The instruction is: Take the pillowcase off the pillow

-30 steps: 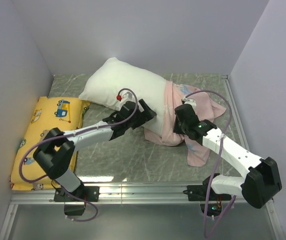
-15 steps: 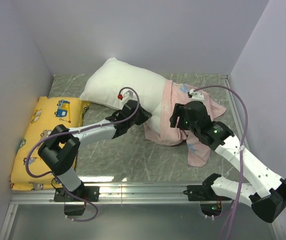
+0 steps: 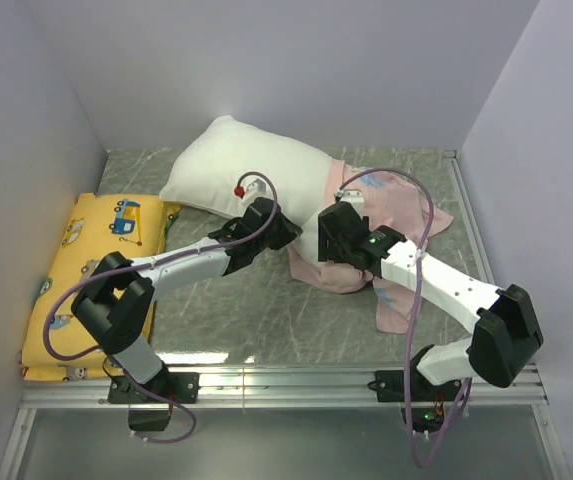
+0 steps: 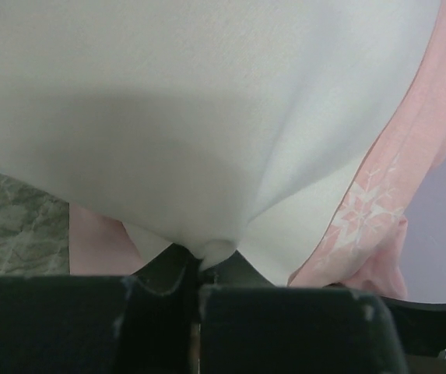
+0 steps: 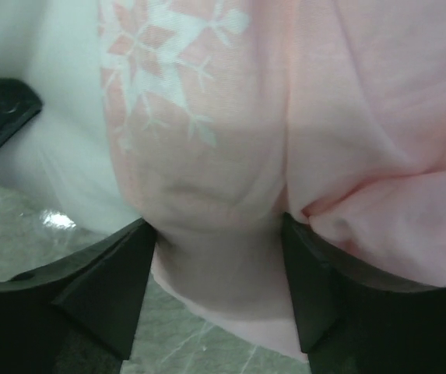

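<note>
So the pillow [image 3: 251, 170] lies slantwise on the table [image 3: 246, 320], long axis running far-left to near-right; the pillowcase [image 3: 391, 205] is bunched over just that near-right end, with a tail trailing nearer. Left gripper [image 4: 199, 269] is pinched tight on a nub of the pillow's near edge; right gripper [image 5: 219, 265] has its fingers spread around a bulge of pillowcase. A yellow pillow [image 3: 96, 265] sits by the left wall, well apart.
</note>
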`<state>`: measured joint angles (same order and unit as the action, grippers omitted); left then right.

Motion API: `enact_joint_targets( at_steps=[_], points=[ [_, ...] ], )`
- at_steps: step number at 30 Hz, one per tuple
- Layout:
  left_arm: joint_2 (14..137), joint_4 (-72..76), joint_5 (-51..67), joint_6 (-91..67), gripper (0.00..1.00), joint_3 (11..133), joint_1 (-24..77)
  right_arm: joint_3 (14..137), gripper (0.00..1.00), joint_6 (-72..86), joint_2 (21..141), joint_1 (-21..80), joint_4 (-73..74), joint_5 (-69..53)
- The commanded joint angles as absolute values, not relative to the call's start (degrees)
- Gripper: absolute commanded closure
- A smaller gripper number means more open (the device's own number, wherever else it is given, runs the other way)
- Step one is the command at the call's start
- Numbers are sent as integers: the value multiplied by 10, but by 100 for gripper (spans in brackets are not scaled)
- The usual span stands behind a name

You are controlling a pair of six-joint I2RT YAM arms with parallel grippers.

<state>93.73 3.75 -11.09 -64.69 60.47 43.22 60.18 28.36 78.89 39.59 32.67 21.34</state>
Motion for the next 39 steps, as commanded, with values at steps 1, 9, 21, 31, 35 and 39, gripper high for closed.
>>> enact_joint_targets(
  at_steps=[1,9,21,31,35,39],
  points=[
    [883,36,-136,-630,100,613,418,626,32,304,784,396,341,324],
    [824,13,-99,-618,100,590,326,584,97,306,688,337,374,355],
    [784,-46,-62,-594,100,708,230,508,100,279,680,204,326,285],
    [751,-98,-39,-579,100,775,177,490,100,289,752,111,267,226],
    [757,-109,-19,-577,100,810,151,479,100,289,762,77,249,200],
    [770,-122,-5,-573,100,854,143,472,100,289,737,59,243,168]
  ],
)
